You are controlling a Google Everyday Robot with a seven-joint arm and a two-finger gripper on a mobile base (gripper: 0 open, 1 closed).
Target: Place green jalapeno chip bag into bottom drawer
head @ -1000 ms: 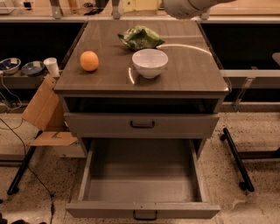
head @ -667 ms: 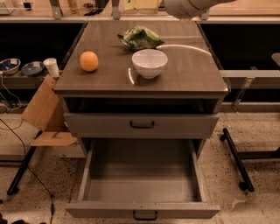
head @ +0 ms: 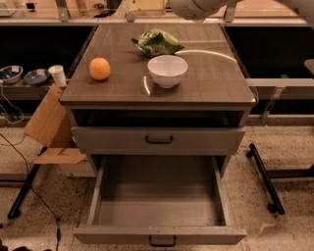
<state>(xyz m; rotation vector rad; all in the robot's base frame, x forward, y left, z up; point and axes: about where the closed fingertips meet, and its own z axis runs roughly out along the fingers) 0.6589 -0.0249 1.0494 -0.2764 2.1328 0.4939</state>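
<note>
The green jalapeno chip bag [head: 157, 42] lies crinkled at the back middle of the cabinet top [head: 216, 78], just behind a white bowl [head: 168, 70]. The bottom drawer [head: 159, 236] is pulled wide open and its inside shows nothing in it. Only a rounded white part of my arm [head: 196, 7] shows at the top edge, above and to the right of the bag. The gripper itself is out of view above the frame.
An orange fruit [head: 99, 68] sits on the left of the top. The shallower upper drawer [head: 158, 139] is shut. A cardboard box [head: 49, 127] leans at the cabinet's left, by a shelf holding a cup [head: 58, 75] and dishes [head: 10, 73]. A black wheeled frame [head: 265, 179] stands on the right floor.
The arm part at the top edge has shifted a little to the left. The bag, bowl, orange and drawers have not moved.
</note>
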